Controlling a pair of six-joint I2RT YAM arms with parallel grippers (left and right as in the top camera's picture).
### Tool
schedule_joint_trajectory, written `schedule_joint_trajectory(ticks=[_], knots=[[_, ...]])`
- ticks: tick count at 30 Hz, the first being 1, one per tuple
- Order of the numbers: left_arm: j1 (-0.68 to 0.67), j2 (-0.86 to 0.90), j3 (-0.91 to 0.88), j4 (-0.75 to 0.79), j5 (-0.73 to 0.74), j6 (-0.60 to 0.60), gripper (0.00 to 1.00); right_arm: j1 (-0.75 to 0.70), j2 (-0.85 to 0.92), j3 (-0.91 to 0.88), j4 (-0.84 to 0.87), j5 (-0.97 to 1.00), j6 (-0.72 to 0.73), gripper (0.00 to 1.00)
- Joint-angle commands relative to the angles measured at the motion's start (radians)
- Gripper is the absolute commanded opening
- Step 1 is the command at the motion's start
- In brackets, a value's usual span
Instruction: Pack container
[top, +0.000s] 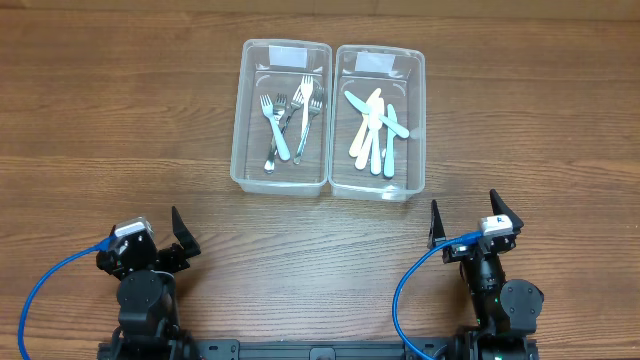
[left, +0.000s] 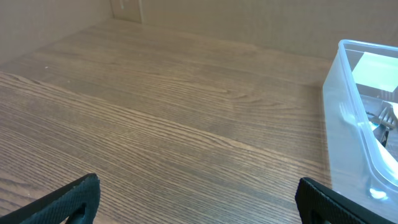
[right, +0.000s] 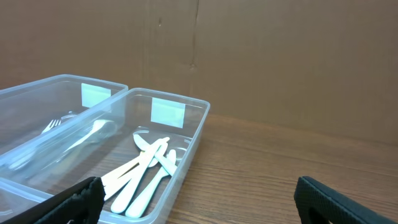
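Observation:
Two clear plastic containers stand side by side at the back middle of the table. The left container (top: 240, 150) holds several forks (top: 290, 120). The right container (top: 418, 130) holds several pale plastic knives (top: 375, 130). My left gripper (top: 185, 238) is open and empty at the front left, far from the containers. My right gripper (top: 465, 215) is open and empty at the front right, just in front of the right container. The left wrist view shows the left container's corner (left: 348, 124). The right wrist view shows both containers (right: 186, 155) and the knives (right: 146, 171).
The wood table (top: 120, 120) stretches wide to the left and right of the containers. Blue cables (top: 45, 290) run from both arms at the front edge. A brown cardboard wall (right: 280, 56) stands behind the table.

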Motion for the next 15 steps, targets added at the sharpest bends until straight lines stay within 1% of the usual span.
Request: schedule_joint_trajectory(ticks=[1,4,5,15], knots=[[0.003,-0.012,-0.007,0.005,-0.01,-0.018,1.0,0.004,-0.005,-0.01,0.006,0.058,0.057,1.0],[0.003,-0.012,-0.007,0.005,-0.01,-0.018,1.0,0.004,-0.005,-0.01,-0.009,0.255,0.301,1.0],[0.003,-0.012,-0.007,0.005,-0.01,-0.018,1.0,0.002,-0.002,-0.01,-0.004,0.29,0.327,1.0],[0.003,-0.012,-0.007,0.005,-0.01,-0.018,1.0,0.002,0.0,-0.01,-0.001,0.307,0.299,1.0]])
